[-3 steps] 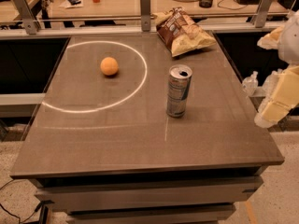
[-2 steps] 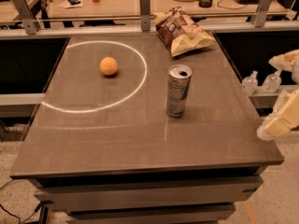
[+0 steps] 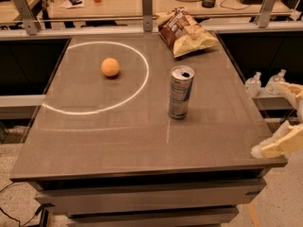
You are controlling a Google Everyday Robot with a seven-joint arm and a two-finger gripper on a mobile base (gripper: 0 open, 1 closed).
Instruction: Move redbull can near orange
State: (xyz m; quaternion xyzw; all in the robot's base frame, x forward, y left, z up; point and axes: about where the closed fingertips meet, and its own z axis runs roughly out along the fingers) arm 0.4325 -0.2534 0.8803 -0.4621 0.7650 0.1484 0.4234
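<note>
The redbull can [image 3: 181, 92] stands upright on the grey table [image 3: 118, 141], right of centre, silver and blue with an open top. The orange [image 3: 110, 67] lies to its upper left, inside a white light ring, clearly apart from the can. My gripper [image 3: 287, 119] is at the right edge of the view, above the table near its front right corner and lower right of the can. Its two cream fingers are spread apart and hold nothing.
A brown-and-yellow chip bag [image 3: 185, 32] lies at the table's far right corner. A metal rail with posts [image 3: 147, 4] runs behind the table, with a cluttered desk beyond. Small bottles [image 3: 253, 84] stand on a shelf to the right.
My gripper has moved down along the right edge of the view, from level with the can to near the table's front right corner. The can and orange have not moved.
</note>
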